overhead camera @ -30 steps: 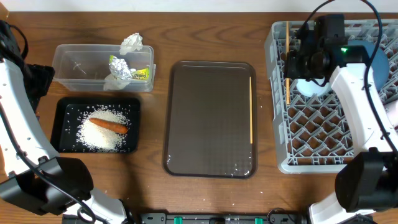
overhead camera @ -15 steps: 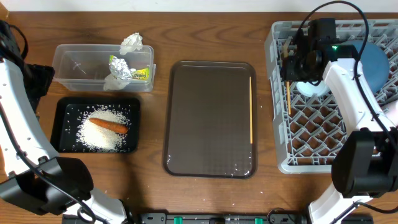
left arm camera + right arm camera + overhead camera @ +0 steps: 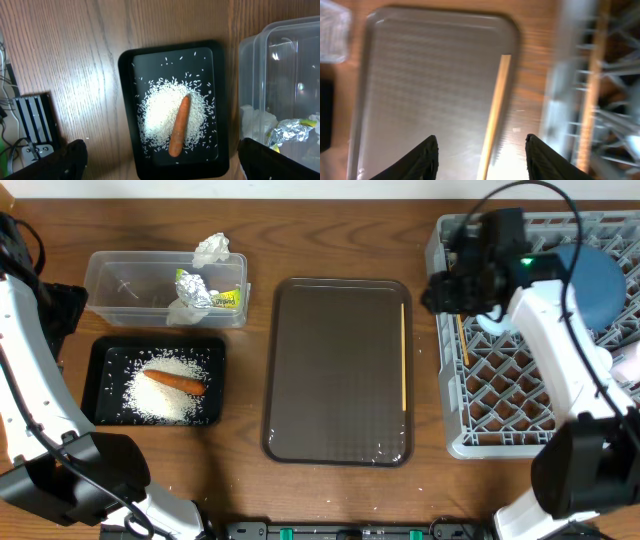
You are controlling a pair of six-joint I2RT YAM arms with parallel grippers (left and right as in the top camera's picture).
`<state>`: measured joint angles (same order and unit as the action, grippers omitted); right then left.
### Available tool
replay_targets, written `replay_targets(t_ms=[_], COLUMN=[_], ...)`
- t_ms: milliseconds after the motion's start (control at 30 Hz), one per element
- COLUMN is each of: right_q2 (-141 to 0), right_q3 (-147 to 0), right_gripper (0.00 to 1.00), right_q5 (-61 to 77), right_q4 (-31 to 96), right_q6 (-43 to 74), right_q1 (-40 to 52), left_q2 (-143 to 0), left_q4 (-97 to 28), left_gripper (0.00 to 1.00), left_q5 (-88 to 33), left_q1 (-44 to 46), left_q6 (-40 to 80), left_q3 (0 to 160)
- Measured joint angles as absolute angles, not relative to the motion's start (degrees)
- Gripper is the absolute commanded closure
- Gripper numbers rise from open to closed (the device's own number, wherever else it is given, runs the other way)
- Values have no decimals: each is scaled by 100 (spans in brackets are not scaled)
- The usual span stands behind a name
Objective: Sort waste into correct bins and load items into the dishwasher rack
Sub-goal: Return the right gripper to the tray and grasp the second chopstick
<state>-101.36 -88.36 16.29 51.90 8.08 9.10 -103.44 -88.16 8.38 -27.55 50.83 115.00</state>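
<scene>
My right gripper is open and holds nothing; it hangs over the left edge of the grey dishwasher rack. One chopstick lies in the rack's left column. Another chopstick rests on the brown tray, below the right gripper in the right wrist view. A blue plate stands in the rack. My left gripper is wide open above the black tray, which holds a carrot on rice. The clear tub holds tissues and a foil wrapper.
A pale bowl sits in the rack, partly under the right arm. A black block with slots lies left of the black tray. Bare wooden table runs between the bins and the brown tray.
The right gripper has opened, let go of a chopstick that now lies in the rack, and moved left toward the rack's edge. The left arm has not moved.
</scene>
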Motion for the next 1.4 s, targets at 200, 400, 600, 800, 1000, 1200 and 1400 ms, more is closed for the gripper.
replay_targets(t_ms=[200,400,600,800,1000,1200,1400], right_q2=[-10121,-10506,-11205,-11660,-11889,-11891,-11893], right_q3=[-8833,-8833,-8833,-8833,-8833,-8833,-8833], right_gripper=[42,42,46,49,48,45,44], right_q5=[803,-119,-239,-82,3,-34,-110], right_q4=[5317,5312,5308,5290,5293,5330,5325], right_q6=[1485,2222,2528,2613,2626,2655,2650], right_q1=[1839,2364,2381,2381,2381,2381,2381], left_q2=[-10344,-10344,-10344,-10344,-10344,-10344,-10344], left_q4=[-8816,-8816,-8816,-8816,-8816,-8816,-8816], left_gripper=[2,2,2,2,2,2,2], left_q5=[838,838,838,838,838,838,838], left_q1=[-2755,-2755,-2755,-2755,-2755,-2755,-2755], left_q6=[5083,5083,5083,5083,5083,5083,5083], left_q3=[11500,11500,11500,11500,11500,11500,11500])
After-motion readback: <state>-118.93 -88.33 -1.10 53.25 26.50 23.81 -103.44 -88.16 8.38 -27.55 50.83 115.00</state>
